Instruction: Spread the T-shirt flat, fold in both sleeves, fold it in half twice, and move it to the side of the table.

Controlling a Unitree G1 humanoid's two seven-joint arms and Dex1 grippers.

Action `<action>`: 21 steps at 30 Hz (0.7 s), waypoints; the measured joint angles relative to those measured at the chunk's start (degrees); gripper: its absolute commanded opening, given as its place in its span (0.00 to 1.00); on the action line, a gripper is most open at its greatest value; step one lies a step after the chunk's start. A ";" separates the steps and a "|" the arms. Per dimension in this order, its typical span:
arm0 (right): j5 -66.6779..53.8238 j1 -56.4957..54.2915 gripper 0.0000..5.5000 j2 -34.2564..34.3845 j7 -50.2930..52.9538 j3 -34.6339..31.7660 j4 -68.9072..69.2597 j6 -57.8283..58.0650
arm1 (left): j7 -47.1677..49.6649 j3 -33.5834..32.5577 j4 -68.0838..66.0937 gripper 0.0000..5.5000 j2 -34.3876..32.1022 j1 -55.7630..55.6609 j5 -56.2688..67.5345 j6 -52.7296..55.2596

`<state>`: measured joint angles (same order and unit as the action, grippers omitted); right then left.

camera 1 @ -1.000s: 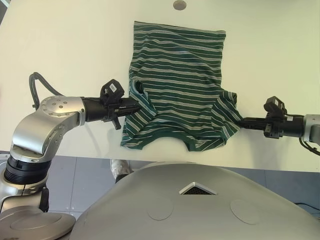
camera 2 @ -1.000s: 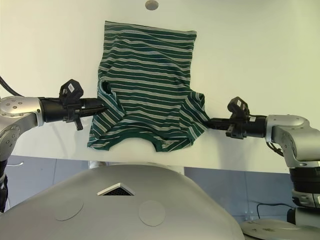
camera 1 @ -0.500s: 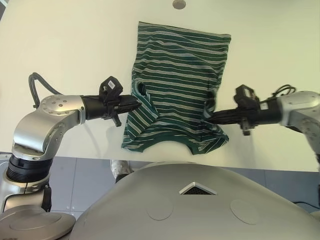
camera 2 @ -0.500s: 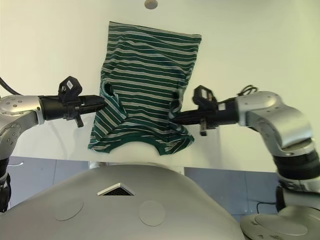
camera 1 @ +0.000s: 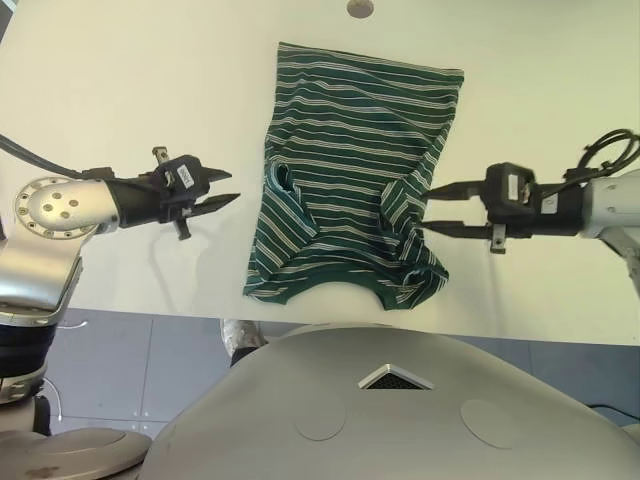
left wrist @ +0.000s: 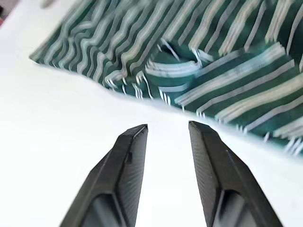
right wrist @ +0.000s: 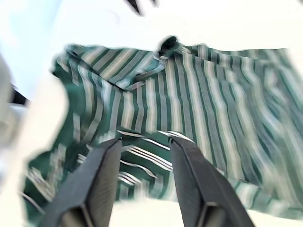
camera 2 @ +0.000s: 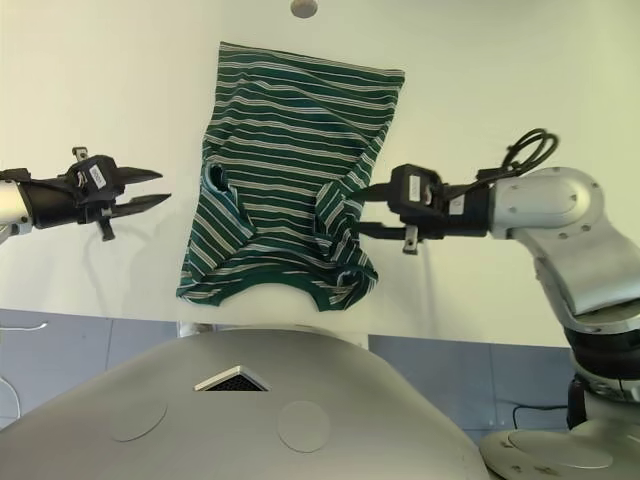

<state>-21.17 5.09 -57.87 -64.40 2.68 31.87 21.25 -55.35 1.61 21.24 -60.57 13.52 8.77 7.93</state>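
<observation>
The T-shirt (camera 1: 355,170) is soft matt cloth, rumpled in places. The surface (camera 1: 130,90) is smooth and pale. The left gripper (left wrist: 168,126) has jaws of dark matt plastic, I think.

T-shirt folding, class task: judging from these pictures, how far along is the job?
Done: the T-shirt lies spread on the table, with the left sleeve and right sleeve apparently folded in. In hand: nothing; the left gripper and right gripper are open. Left: both half folds and the move aside.
</observation>
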 measured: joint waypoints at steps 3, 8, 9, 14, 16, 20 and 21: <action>9.82 4.75 0.34 -2.91 -2.64 2.05 -6.97 -18.78 | -2.38 1.43 -5.89 0.48 -2.94 3.89 -5.70 -15.42; 21.48 12.92 0.34 -0.67 -1.15 7.25 -17.99 -47.72 | -1.61 4.77 -11.10 0.50 -3.86 7.72 -12.98 -38.10; 22.09 12.86 0.34 0.37 -0.08 7.83 -19.56 -51.00 | -1.22 5.46 -11.77 0.50 -3.39 7.46 -13.73 -40.57; 23.64 10.56 0.34 3.73 2.84 9.99 -20.14 -55.62 | 2.16 9.66 -13.20 0.50 0.93 4.44 -16.37 -47.33; 23.86 10.54 0.34 4.23 3.11 11.09 -19.95 -56.68 | 3.47 10.82 -13.15 0.50 1.81 3.91 -18.48 -50.12; 25.19 10.03 0.34 4.25 4.10 10.92 -20.03 -57.93 | 5.72 12.29 -13.76 0.50 1.85 3.53 -21.09 -54.86; 24.97 9.63 0.34 4.23 4.46 10.67 -20.06 -57.55 | 6.04 12.42 -13.84 0.50 1.85 3.54 -21.32 -55.23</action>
<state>3.81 14.72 -53.64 -59.93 13.34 11.81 -36.30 -49.30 14.03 7.41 -58.72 17.05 -12.56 -47.30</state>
